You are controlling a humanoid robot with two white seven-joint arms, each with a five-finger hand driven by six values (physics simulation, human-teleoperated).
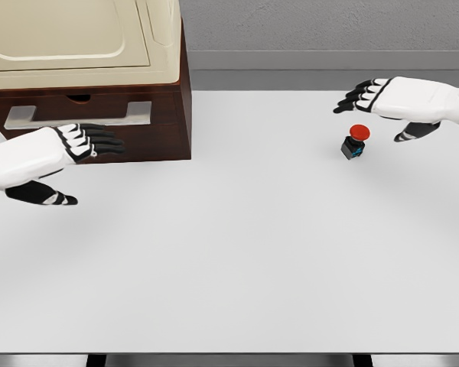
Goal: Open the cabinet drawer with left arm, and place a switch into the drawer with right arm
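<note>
The drawer's handle point(78, 115) runs as a horizontal bar in the upper left of the frame, and the left hand point(80, 145), fingers loosely extended and empty, sits just below it. The switch point(355, 143) stands on the desk point(237, 260) at upper right, just below the empty, spread right hand point(375, 98).

A cabinet point(88, 80) stands on the far left corner of a table point(237, 260), its closed drawer point(84, 122) facing the near side, a bar handle point(78, 115) running across the drawer front. The left hand point(57, 157) hovers just before the drawer, below the handle, its fingers reaching toward the right. Well apart, on the table's far right, sits a switch point(355, 143), its button on top. The right hand point(398, 103) hangs above and just behind the switch, fingers reaching left, thumb to the switch's right.
</note>
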